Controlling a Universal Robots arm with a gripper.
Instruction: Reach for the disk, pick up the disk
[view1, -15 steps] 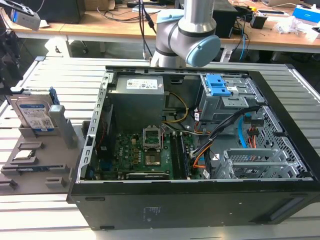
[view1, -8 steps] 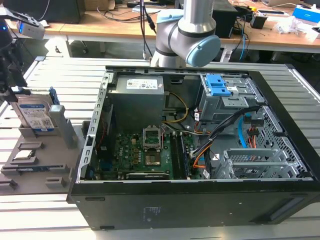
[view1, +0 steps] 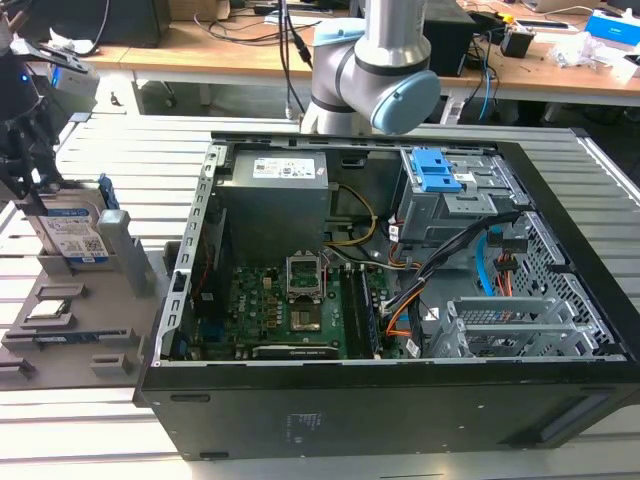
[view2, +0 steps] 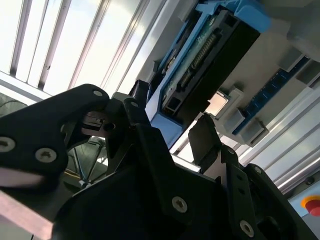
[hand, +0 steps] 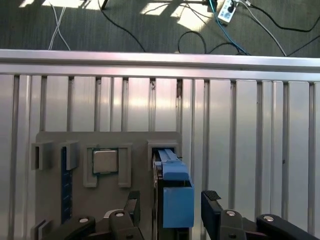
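Tool: the tool (hand: 172, 205) is nearest the lens in both wrist views. It is black and released, with its fingers (hand: 211, 201) spread one to each side of the disk. A sliver of gap shows on both sides, so nothing is gripped.
Disk: the disk (hand: 175, 187) stands on edge in a slot of a grey holder, its blue frame uppermost between the fingers. In the exterior view it sits at the far left, labelled face showing, directly under the tool.
Handling: it is probably stiff and dense for its size. The metal faces look smooth and likely slick, the plastic frame may give a little, and a knock or drop would likely harm it.
Where to grip: the two broad flat faces look like the best hold, just below the top edge and centred along it. That way it would lift straight out of the slot without swinging.
Stage: the reach looks all but complete, and the disk is not yet lifted.
Holder: the holder (hand: 50, 200) is a grey plate with several pockets and lies flat on the tabletop.
Chip: a square chip (hand: 105, 161) lies in the pocket just beside the disk's slot.
Tabletop: the tabletop (hand: 250, 150) is made of pale metal slats.
Computer case: an open computer case (view1: 400, 410) lies to the exterior view's right of the holder, its side off and boards and cables exposed.
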